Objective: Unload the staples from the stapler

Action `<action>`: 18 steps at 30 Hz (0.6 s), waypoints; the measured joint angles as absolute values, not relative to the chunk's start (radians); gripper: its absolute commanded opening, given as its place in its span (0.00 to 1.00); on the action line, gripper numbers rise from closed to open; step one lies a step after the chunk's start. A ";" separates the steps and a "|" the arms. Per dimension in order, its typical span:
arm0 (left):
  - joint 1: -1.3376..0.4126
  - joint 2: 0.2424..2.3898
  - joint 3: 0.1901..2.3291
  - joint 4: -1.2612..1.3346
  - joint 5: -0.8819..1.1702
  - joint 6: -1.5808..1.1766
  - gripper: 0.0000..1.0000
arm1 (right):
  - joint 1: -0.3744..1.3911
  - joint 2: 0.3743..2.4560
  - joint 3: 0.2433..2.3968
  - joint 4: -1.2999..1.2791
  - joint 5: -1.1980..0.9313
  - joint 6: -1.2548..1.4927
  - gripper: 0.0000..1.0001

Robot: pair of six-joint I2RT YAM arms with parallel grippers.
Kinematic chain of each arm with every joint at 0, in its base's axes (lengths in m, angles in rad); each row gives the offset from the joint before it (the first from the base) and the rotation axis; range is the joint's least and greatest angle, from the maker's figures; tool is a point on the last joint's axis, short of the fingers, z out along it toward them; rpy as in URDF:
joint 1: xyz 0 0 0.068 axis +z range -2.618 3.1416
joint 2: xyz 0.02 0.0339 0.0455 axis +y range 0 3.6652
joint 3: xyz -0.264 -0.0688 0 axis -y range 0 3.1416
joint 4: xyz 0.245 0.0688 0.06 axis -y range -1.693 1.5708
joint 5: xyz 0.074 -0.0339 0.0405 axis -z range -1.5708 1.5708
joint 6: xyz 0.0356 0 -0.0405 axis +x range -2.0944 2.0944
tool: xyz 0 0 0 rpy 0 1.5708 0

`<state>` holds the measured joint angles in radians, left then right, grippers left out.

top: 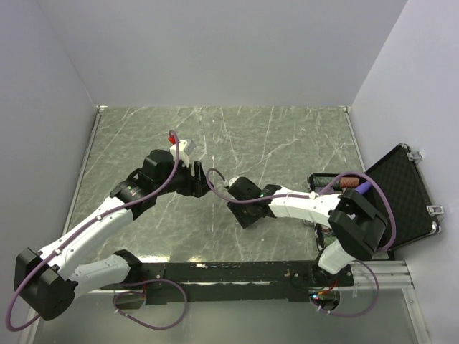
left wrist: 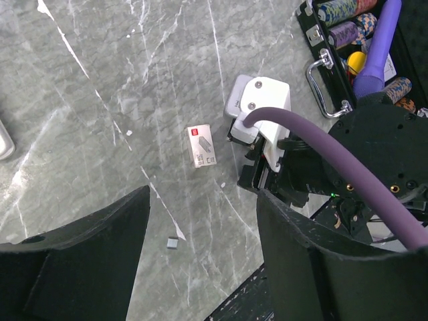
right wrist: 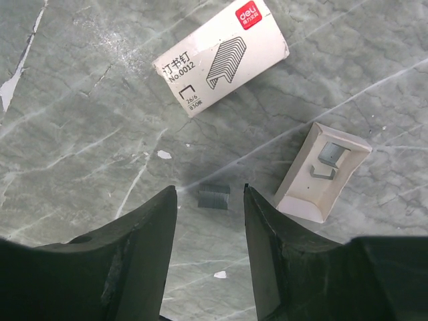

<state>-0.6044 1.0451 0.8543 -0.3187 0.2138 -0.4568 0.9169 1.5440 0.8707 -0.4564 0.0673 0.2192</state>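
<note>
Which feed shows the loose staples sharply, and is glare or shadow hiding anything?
Right wrist view: sharp, staple strip crisp, staple box print legible, only a soft shadow, no glare. Left wrist view: table sharp, its own fingers dark and blurred. Top view: even light, staples too small to see.

A grey-green marbled worktop (top: 287,136) with pale veins carries everything. A small white card box (right wrist: 221,57) lies flat and askew on it, printed with a red logo at one corner, "No.0012" and a line drawing. Near it, but apart, sits a shallow white tray (right wrist: 304,190), open side up. At the worktop's right edge a black case (top: 405,193) stands open, with a metal handle (left wrist: 326,83) and stacks of patterned chips (left wrist: 344,31) inside. A rounded pale bar (left wrist: 3,140) shows at the left edge of the left wrist view.
</note>
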 measured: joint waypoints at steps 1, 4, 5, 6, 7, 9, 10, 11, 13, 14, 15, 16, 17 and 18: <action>-0.604 1.045 0.854 -0.318 0.214 -0.457 0.70 | 0.916 1.546 0.871 -0.456 0.067 0.220 0.50; -0.603 1.045 0.854 -0.318 0.215 -0.457 0.70 | 0.916 1.554 0.871 -0.456 0.065 0.226 0.47; -0.603 1.045 0.854 -0.318 0.216 -0.457 0.70 | 0.916 1.557 0.871 -0.456 0.063 0.228 0.47; -0.603 1.045 0.854 -0.318 0.217 -0.457 0.70 | 0.916 1.559 0.871 -0.456 0.063 0.229 0.46; -0.603 1.045 0.854 -0.318 0.218 -0.457 0.70 | 0.916 1.560 0.871 -0.456 0.062 0.232 0.46; -0.601 1.045 0.854 -0.318 0.221 -0.457 0.70 | 0.916 1.563 0.871 -0.456 0.062 0.237 0.45; -0.601 1.045 0.854 -0.318 0.221 -0.457 0.70 | 0.916 1.566 0.871 -0.455 0.062 0.240 0.44; -0.601 1.045 0.854 -0.318 0.221 -0.457 0.70 | 0.916 1.569 0.871 -0.454 0.062 0.242 0.43; -0.601 1.045 0.854 -0.318 0.222 -0.457 0.70 | 0.916 1.577 0.871 -0.450 0.063 0.246 0.43; -0.600 1.045 0.854 -0.318 0.221 -0.457 0.70 | 0.916 1.581 0.871 -0.449 0.062 0.247 0.42; -0.599 1.045 0.854 -0.318 0.222 -0.457 0.70 | 0.916 1.587 0.871 -0.448 0.063 0.249 0.42; -0.599 1.045 0.854 -0.319 0.221 -0.457 0.70 | 0.916 1.591 0.871 -0.446 0.064 0.250 0.41; -0.599 1.045 0.854 -0.318 0.222 -0.457 0.70 | 0.916 1.592 0.871 -0.445 0.064 0.252 0.41; -0.599 1.045 0.854 -0.318 0.222 -0.457 0.70 | 0.916 1.592 0.871 -0.445 0.065 0.253 0.39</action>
<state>-0.5987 1.0451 0.8543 -0.3183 0.2218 -0.4568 0.9157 1.5917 0.8715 -0.4446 0.0647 0.2531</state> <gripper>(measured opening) 0.700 0.419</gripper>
